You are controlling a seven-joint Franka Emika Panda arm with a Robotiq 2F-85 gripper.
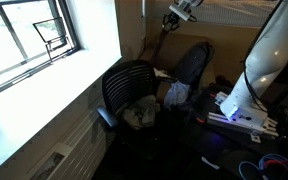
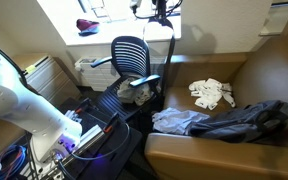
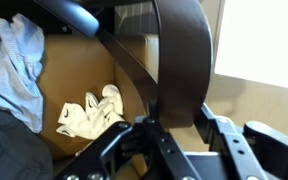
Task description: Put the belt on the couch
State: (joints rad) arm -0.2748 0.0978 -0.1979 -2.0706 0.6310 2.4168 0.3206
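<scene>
Dark belt pinched in tool

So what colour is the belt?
The belt is very dark brown, almost black; clearest in the wrist view.

clothes on couch (chair just beside)

White arm, black hand
</scene>
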